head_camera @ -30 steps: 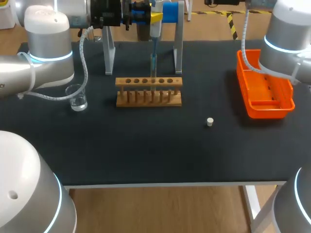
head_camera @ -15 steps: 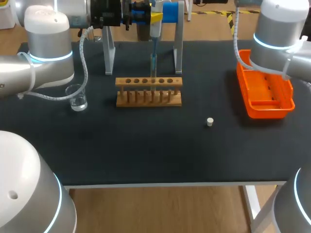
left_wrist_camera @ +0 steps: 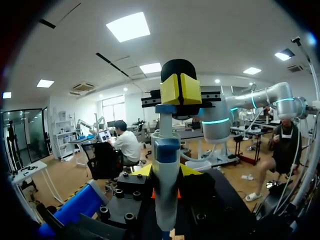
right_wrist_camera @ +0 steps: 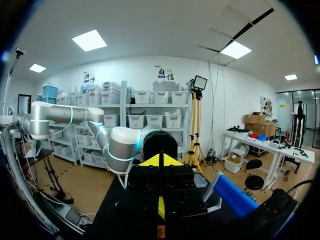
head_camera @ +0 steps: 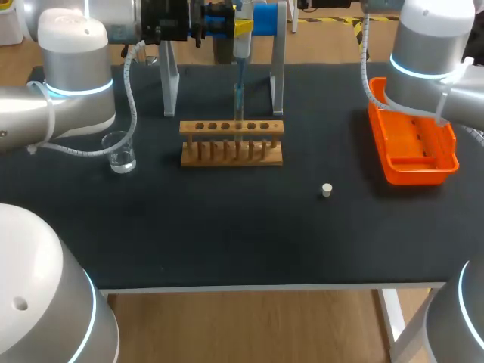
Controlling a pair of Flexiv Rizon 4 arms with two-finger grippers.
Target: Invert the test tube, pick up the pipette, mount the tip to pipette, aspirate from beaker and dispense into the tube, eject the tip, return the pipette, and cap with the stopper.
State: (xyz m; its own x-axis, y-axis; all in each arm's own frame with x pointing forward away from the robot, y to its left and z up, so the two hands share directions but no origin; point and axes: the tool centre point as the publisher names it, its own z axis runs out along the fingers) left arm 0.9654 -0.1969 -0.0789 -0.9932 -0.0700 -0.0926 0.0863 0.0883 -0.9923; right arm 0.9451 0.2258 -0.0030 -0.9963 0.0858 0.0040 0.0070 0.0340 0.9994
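My left gripper (head_camera: 236,27) is shut on the grey and blue pipette (head_camera: 242,41), held upright above the wooden tube rack (head_camera: 231,144). The pipette's tip (head_camera: 239,97) points down at one of the rack's middle holes, where a clear test tube (head_camera: 238,144) seems to stand. In the left wrist view the yellow fingertips (left_wrist_camera: 172,90) clamp the pipette (left_wrist_camera: 166,165) from both sides. The beaker (head_camera: 119,152) stands left of the rack. A small white stopper (head_camera: 327,190) lies to the rack's front right. My right gripper (right_wrist_camera: 161,161) is shut on nothing, high above the table.
An orange tray (head_camera: 412,162) sits at the right side of the table, partly under my right arm (head_camera: 427,53). The pipette stand's grey legs (head_camera: 278,76) rise behind the rack. Bare black tabletop (head_camera: 227,227) stretches in front of the rack.
My right arm has shifted slightly leftward over the orange tray. The left arm, pipette, rack, beaker and stopper have not moved.
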